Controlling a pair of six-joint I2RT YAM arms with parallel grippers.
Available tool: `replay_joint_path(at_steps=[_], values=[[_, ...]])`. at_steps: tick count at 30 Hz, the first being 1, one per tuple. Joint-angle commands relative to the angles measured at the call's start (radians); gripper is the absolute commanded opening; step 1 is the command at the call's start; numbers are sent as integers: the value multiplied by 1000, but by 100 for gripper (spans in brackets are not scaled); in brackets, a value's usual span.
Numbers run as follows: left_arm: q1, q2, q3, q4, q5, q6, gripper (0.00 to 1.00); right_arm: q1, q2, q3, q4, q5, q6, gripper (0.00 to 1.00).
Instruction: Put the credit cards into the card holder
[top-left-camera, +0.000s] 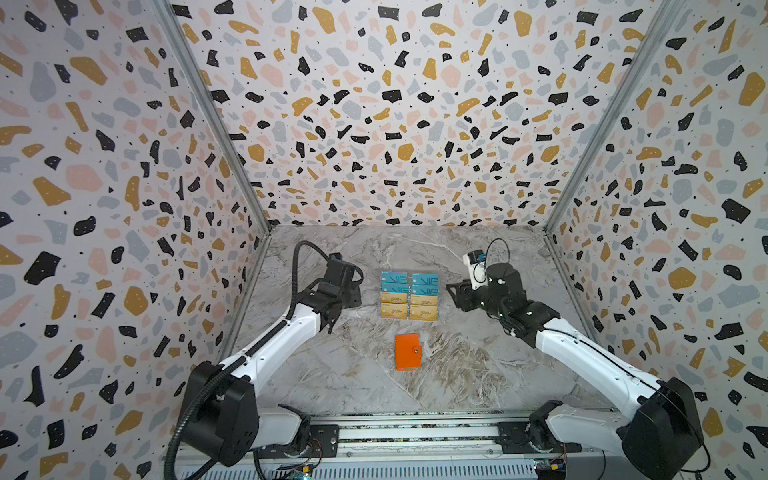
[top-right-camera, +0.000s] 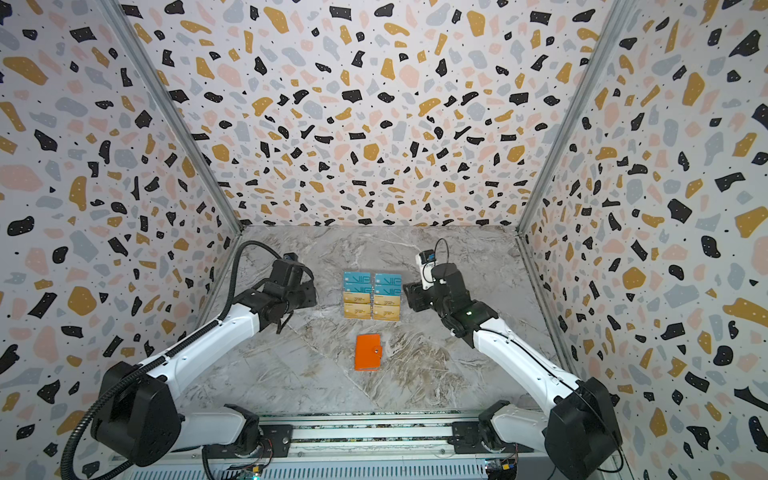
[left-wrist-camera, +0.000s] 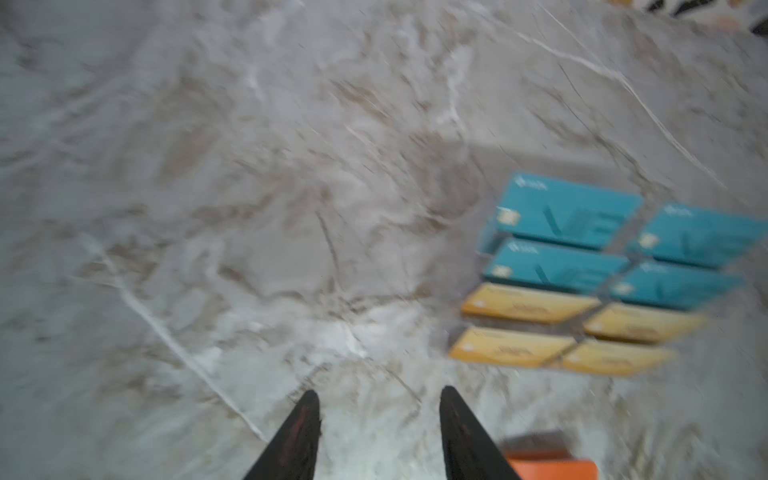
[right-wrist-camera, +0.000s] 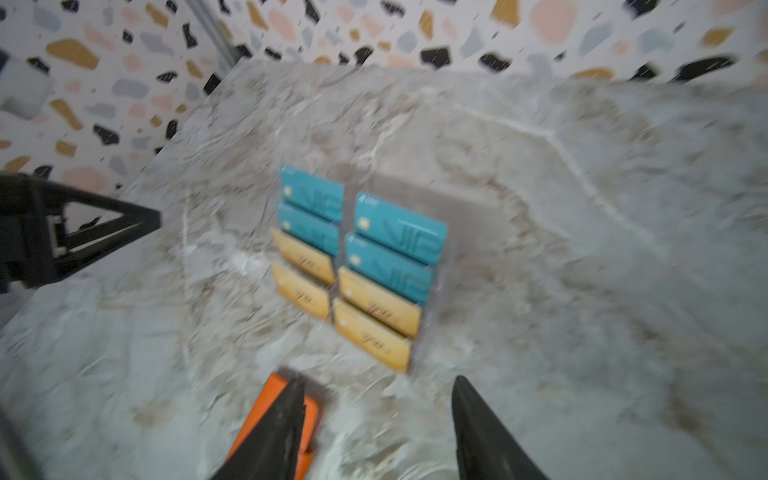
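Black fingers of the left claw (left-wrist-camera: 379, 390) stand spread with only marble showing between them. The right claw (right-wrist-camera: 378, 379) is likewise spread and empty. In both top views the two claws hang on either side of the credit cards (top-left-camera: 409, 296), apart from them and above the tabletop (top-left-camera: 478, 365).

The cards stand in two columns, four teal above four gold, in a clear tiered stand (right-wrist-camera: 428, 332) at mid-tabletop. The orange card holder (top-left-camera: 408, 352) lies flat nearer the robot's base, just clear of the cards. It is folded, with its tab snapped across.

The holder probably has to be opened before any card can go in. It would be best for one claw to press the cover down flat while the other catches the tab's free edge and peels it off the snap. Pulling straight up would lift the whole light wallet. The wrist views are blurred, so the approach should be slow and aligned from above. The cards are thin and should be pinched by their exposed upper edges.
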Motion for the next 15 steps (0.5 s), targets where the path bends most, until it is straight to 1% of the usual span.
replay_joint_path(at_steps=[1, 3, 7, 11, 15], values=[[-52, -32, -73, -23, 288, -53, 48, 87, 34, -15, -87, -124, 196, 53], [-73, -40, -109, 8, 349, -78, 48, 144, 90, -39, -32, -166, 275, 49], [-98, -17, -151, 58, 420, -125, 48, 220, 208, -43, 42, -183, 329, 47], [-147, 13, -193, 134, 437, -182, 48, 231, 298, -26, 61, -166, 330, 45], [-177, 44, -233, 191, 458, -221, 48, 231, 350, -16, 57, -170, 318, 42]])
